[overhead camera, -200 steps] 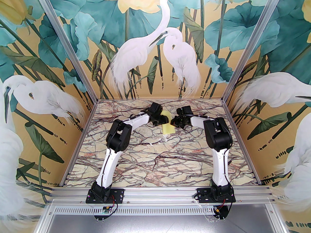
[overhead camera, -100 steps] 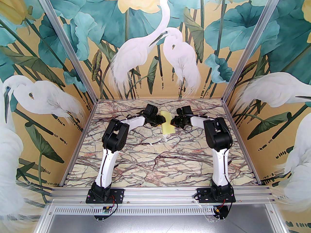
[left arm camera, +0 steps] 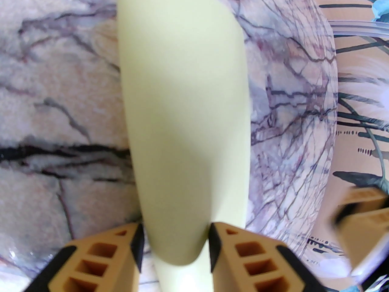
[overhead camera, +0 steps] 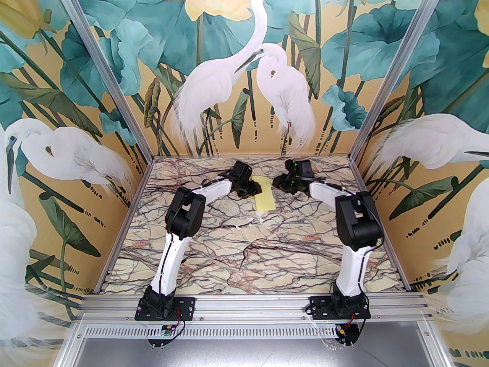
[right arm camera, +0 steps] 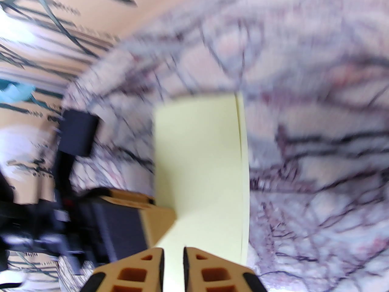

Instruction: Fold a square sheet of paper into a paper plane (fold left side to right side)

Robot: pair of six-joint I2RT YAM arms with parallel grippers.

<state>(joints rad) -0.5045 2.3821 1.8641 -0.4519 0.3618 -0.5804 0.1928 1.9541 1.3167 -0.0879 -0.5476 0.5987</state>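
The square sheet of paper (overhead camera: 264, 196) lies folded in half on the marble table, a pale yellow strip with a rounded fold along its left side. My left gripper (overhead camera: 255, 190) is at that fold. In the left wrist view the curled paper (left arm camera: 182, 117) narrows between its fingertips (left arm camera: 175, 243), and both pads touch it. My right gripper (overhead camera: 277, 183) hovers just right of the strip's far end. Its fingertips (right arm camera: 173, 263) stand a narrow gap apart over the paper (right arm camera: 200, 163), pinching nothing. The paper plane is out of view.
Small white scraps (overhead camera: 259, 216) lie just in front of the paper. Veined marble table (overhead camera: 244, 258) stretches toward the arm bases. Painted walls close in the back and both sides. The left finger (right arm camera: 152, 217) sits close beside the right gripper.
The right arm has swung back and to the right, off the paper, and its jaws have parted slightly. The left gripper drew back left, then edged in and narrowed on the fold.
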